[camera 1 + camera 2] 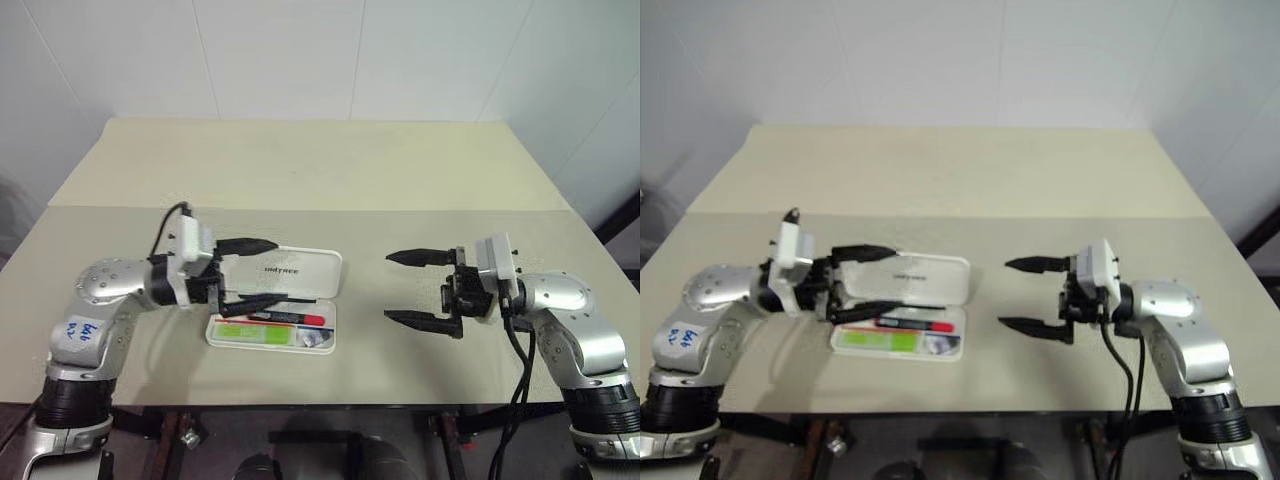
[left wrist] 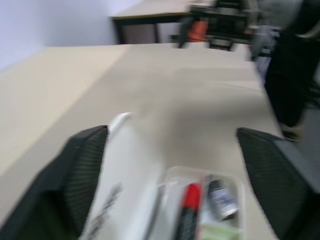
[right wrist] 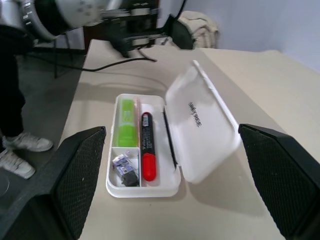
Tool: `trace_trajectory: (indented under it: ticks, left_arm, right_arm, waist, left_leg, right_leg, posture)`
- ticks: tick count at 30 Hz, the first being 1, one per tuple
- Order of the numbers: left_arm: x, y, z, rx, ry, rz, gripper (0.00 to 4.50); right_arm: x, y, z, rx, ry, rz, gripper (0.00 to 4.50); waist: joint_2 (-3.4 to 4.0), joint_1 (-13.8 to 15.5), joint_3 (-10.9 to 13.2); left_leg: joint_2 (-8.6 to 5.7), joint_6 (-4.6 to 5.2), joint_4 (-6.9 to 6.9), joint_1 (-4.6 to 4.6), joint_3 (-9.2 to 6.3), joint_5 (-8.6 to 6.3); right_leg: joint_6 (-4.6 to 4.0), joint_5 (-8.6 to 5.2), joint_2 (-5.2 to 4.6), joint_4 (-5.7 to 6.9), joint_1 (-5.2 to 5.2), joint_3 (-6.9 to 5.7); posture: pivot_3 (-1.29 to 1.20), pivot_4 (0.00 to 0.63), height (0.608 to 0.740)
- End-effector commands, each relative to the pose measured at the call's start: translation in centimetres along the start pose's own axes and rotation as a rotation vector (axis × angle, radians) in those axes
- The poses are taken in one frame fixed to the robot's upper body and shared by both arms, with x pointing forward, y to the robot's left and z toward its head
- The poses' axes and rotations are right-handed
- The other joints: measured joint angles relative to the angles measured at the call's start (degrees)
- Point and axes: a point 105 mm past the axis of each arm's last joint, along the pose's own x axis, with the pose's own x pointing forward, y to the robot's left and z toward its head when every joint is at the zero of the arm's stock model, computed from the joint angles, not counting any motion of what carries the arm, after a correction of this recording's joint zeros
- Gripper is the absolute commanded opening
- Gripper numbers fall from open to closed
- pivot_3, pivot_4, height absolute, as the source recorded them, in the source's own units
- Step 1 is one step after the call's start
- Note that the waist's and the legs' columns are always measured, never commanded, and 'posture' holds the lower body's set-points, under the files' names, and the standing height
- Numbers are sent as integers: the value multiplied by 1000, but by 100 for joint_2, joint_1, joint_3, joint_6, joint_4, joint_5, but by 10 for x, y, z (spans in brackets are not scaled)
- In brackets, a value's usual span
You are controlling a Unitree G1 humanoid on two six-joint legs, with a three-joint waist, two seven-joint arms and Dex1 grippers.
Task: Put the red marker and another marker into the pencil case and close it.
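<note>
Glossy white plastic pencil case [image 3: 200,125] on a matt beige table [image 1: 330,170].

- The left arm, silver-jointed with a white wrist block, reaches in from the left, its forearm lying about level.
- The left gripper [image 1: 250,272], two black fingers, points level toward the right; the fingers stand apart, one above the other, nothing between them.
- The right arm mirrors it from the right side, elbow bent.
- The right gripper [image 1: 418,288] points level to the left, its black fingers spread wide and empty, well apart from the left one.
</note>
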Motion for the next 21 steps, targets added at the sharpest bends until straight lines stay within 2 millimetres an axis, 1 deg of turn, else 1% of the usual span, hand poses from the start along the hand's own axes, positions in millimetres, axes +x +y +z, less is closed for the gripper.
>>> trace_trajectory:
  ticks: [1,2,5,7,9,10,14,17,21]
  left_arm:
    - [-16,14,12,57,-27,52,2892]
    - [-20,17,12,58,-26,64,2513]
    - [-30,26,11,65,-23,95,1566]
    - [-38,36,11,74,-23,133,862]
    - [-45,48,9,82,-12,187,175]
    - [-49,56,8,76,-3,221,17]
    - [-65,82,6,58,-7,314,17]
    - [-80,97,-2,31,13,358,17]
    - [-95,122,-23,-74,60,476,17]
  right_arm:
    - [2,-7,7,-58,-14,3,4500]
    - [3,-8,8,-62,-17,7,4500]
    - [4,-10,9,-69,-30,15,4500]
    - [5,-8,16,-82,-82,39,4500]
    - [4,-6,17,-75,-107,60,4500]
    - [3,-5,17,-69,-111,70,4500]
    - [2,0,16,-45,-141,109,4500]
    - [1,0,12,-39,-133,109,4500]
    - [3,-4,9,-42,-118,96,4500]
  waist:
    - [0,-1,0]
    - [1,-2,0]
    - [1,0,1]
    - [1,1,1]
    - [1,2,1]
    - [1,9,1]
    - [1,5,1]
    - [1,4,1]
    - [1,0,1]
  left_leg:
    - [0,0,0,-1,0,0]
    - [0,0,0,0,1,0]
    - [1,0,-5,-3,0,0]
    - [1,0,-6,-6,0,0]
    - [1,0,-6,-7,1,0]
    - [1,0,-6,-7,1,0]
    - [1,0,-5,-8,1,0]
    - [1,-3,-6,-8,2,2]
    - [1,-20,-7,-9,6,11]
  right_leg:
    - [0,0,0,0,0,0]
    - [1,0,0,1,0,0]
    - [1,1,0,8,-1,-5]
    - [1,1,0,10,-2,-5]
    - [3,2,0,9,-1,-6]
    - [3,2,0,9,-1,-7]
    - [4,2,0,9,-1,-9]
    - [4,3,0,10,-1,-12]
    - [4,3,0,8,-3,-15]
  posture:
    - [0,150,740]
    - [0,150,740]
    - [0,150,740]
    - [0,150,740]
    - [0,150,740]
    - [0,150,740]
    - [0,150,740]
    - [0,150,740]
    - [0,150,740]
